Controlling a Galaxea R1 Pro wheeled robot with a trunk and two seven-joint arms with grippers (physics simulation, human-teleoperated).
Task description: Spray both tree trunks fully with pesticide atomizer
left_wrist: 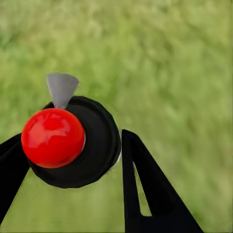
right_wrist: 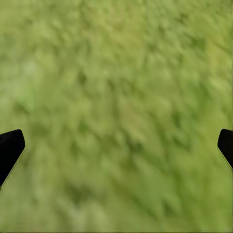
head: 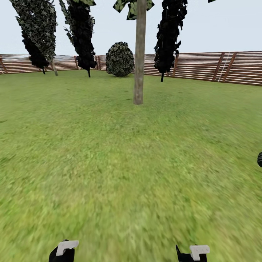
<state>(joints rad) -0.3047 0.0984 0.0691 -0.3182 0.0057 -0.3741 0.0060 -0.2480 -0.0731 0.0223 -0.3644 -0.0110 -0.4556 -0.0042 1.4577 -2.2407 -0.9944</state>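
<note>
Fingers [left_wrist: 145, 194] of the left gripper [left_wrist: 68, 165] clamp the pesticide atomizer [left_wrist: 73, 143], a dark round bottle with glossy red ball top and grey nozzle, above grass [left_wrist: 184, 73]. Right gripper [right_wrist: 116, 145] spread wide, holding nothing. Tree trunk [head: 139, 54] far ahead, before the fence [head: 218, 67].

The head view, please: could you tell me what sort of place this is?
It looks like a fenced garden in a simulator: a green lawn stretches ahead, a brown slatted fence rings it, and a bare tree trunk stands among dark trees and a round bush.
</note>
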